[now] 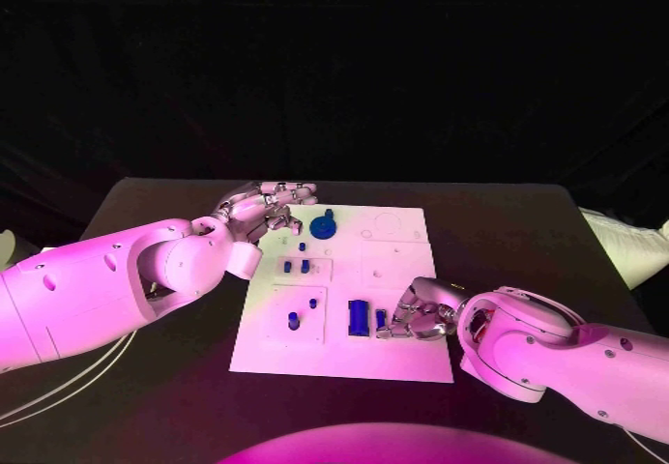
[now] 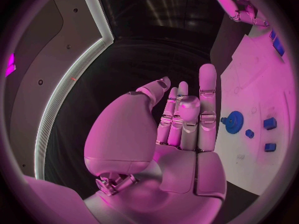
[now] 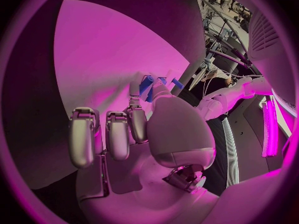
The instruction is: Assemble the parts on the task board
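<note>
Task board (image 1: 404, 362): white plate, flat on the middle of the black table (image 1: 543, 213), long side running away from the robot.

Parts on the board: one round blue gear (image 1: 324, 228) with a knob, near the far edge; two short blue pegs (image 1: 296, 265) standing side by side in a square recess below it; two more small pegs (image 1: 302, 311) in the near-left recess; one long blue bar (image 1: 359, 316) lying in the near middle, with a smaller blue piece (image 1: 379, 317) just beside it.

Left hand (image 1: 265, 213): over the far-left corner of the board, next to the gear. In the left wrist view its fingers (image 2: 207, 102) are straight but for one bent finger, close together and bare of any part; the gear (image 2: 234, 121) lies apart from them on the board.

Right hand (image 1: 416, 311): over the near-right part of the board, near the long bar and the small piece. Fingers (image 3: 118, 134) curled closed above the white surface; blue pieces (image 3: 147, 87) show at the fingertips, but whether any is held cannot be told.

Progress, judged: partly done. Several pegs appear seated and the gear set in place. Outlined seats (image 1: 391, 229) on the right side of the board look unfilled. The bar and its neighbour appear loose, and are likely the step in hand.
</note>
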Motion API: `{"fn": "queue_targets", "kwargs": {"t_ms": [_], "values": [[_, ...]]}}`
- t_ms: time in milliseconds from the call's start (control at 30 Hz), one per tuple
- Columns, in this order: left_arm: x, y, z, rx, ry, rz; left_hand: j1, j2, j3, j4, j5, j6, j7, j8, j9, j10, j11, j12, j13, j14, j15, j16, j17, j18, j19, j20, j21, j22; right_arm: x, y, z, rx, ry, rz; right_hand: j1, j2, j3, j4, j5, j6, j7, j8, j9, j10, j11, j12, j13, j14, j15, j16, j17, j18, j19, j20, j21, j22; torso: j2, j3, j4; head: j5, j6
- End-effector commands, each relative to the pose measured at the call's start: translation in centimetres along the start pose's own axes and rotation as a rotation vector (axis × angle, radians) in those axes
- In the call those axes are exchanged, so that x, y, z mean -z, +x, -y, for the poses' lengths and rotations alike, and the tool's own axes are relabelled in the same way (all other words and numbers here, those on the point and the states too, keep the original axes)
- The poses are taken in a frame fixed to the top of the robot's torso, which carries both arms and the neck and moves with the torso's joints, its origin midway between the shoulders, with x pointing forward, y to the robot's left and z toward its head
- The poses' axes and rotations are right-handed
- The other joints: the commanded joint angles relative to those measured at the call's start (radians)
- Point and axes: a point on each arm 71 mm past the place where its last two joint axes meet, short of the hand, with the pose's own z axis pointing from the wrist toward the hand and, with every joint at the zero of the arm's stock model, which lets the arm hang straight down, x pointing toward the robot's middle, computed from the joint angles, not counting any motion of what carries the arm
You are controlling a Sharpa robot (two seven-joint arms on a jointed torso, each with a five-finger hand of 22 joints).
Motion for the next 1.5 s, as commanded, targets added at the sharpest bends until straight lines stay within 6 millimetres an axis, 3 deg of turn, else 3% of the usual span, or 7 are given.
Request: {"fn": "queue_targets", "kwargs": {"t_ms": [33,533,800,1067,1233,1433,1500], "values": [[0.0,0.2,0.0,0.001,0.004,-0.020,-0.010,0.004,-0.007,0.001,0.004,-0.007,0.002,0.006,0.000,-0.010,0.001,0.007,-0.001,-0.007,0.002,-0.003,0.000,0.019,-0.001,0.006,-0.003,-0.002,-0.1,0.2,0.0,0.034,-0.021,-0.024,0.006,0.007,-0.007,-0.001,-0.005,-0.005,0.000,0.004,0.001,0.034,-0.002,-0.005,0.116,0.092,-0.003,0.003,0.182,-0.011,0.032,-0.007,0.001,0.086,0.000,-0.0006,0.0003,0.000,0.001],[-0.1,0.3,0.0,0.001,0.004,-0.022,-0.010,0.005,-0.008,0.001,0.004,-0.008,0.002,0.006,-0.001,-0.011,0.001,0.008,-0.002,-0.007,0.002,-0.003,-0.002,0.019,-0.001,0.006,-0.004,-0.002,-1.4,0.4,0.2,0.053,-0.006,-0.030,0.030,0.037,-0.012,-0.002,-0.004,-0.005,-0.001,0.008,0.003,0.037,-0.004,0.003,0.121,0.093,-0.004,0.005,0.186,-0.012,0.034,-0.007,0.004,0.090,0.001,0.0009,0.0013,0.000,-0.001],[-0.1,0.2,0.0,0.000,0.004,-0.020,-0.010,0.005,-0.008,0.001,0.004,-0.008,0.002,0.006,-0.001,-0.011,0.001,0.008,-0.002,-0.007,0.002,-0.003,-0.002,0.019,-0.001,0.006,-0.004,-0.002,-1.4,0.2,0.1,0.026,-0.030,0.002,0.034,0.034,-0.025,-0.001,-0.002,-0.008,0.001,0.007,0.003,0.035,-0.003,-0.004,0.118,0.092,-0.003,0.004,0.183,-0.011,0.032,-0.007,0.002,0.088,-0.001,0.0002,-0.0008,0.002,0.001],[-0.1,0.0,0.0,-0.001,0.004,-0.016,-0.010,0.005,-0.008,0.001,0.004,-0.008,0.002,0.006,-0.001,-0.011,0.001,0.008,-0.002,-0.007,0.002,-0.003,-0.002,0.019,-0.001,0.006,-0.004,-0.002,-0.6,-1.1,0.0,-0.235,-0.165,0.057,-0.015,0.024,-0.091,0.055,-0.063,-0.059,0.019,-0.020,-0.008,0.009,0.013,-0.076,0.083,0.092,0.008,0.003,0.182,-0.008,0.025,0.001,-0.010,0.072,-0.002,0.0010,0.0000,0.001,0.008],[-0.2,-0.4,-0.1,0.011,0.002,-0.004,-0.011,0.005,-0.010,0.002,0.003,-0.008,0.002,0.007,0.000,-0.012,0.001,0.009,-0.001,-0.010,0.003,-0.006,-0.010,0.019,-0.001,0.006,-0.005,-0.003,-0.8,-3.7,0.5,-0.498,-0.269,0.165,0.029,0.064,-0.093,0.048,-0.048,-0.115,0.045,-0.064,-0.027,-0.011,0.035,-0.123,0.060,0.089,0.027,-0.005,0.172,-0.004,0.017,0.018,-0.023,0.055,-0.008,-0.0021,-0.0035,-0.003,0.019],[-0.3,-1.3,-0.6,0.061,-0.003,0.034,-0.017,0.003,-0.017,0.005,0.003,-0.010,0.003,0.009,0.000,-0.016,0.003,0.013,-0.002,-0.031,0.005,-0.025,-0.046,0.019,-0.010,0.008,-0.012,-0.007,-2.2,-7.2,2.3,-0.730,-0.281,0.266,0.087,0.088,-0.103,0.012,-0.025,-0.138,0.062,-0.090,-0.041,-0.100,0.050,-0.340,-0.058,0.049,0.040,-0.119,0.025,0.030,-0.054,0.032,-0.144,-0.098,-0.028,-0.0082,-0.0085,-0.008,0.030],[-0.4,-2.0,-0.7,0.067,0.004,0.064,-0.018,0.003,-0.025,0.006,0.002,-0.012,0.005,0.011,0.000,-0.020,0.005,0.018,-0.002,-0.110,0.009,-0.104,-0.185,0.018,-0.039,0.012,-0.033,-0.017,-2.9,-8.3,3.0,-0.797,-0.279,0.299,0.112,0.099,-0.105,-0.009,-0.021,-0.156,0.071,-0.103,-0.049,-0.185,0.059,-0.543,-0.175,0.002,0.045,-0.258,-0.132,0.063,-0.130,0.039,-0.285,-0.264,-0.036,-0.0111,-0.0101,-0.010,0.037]]}}
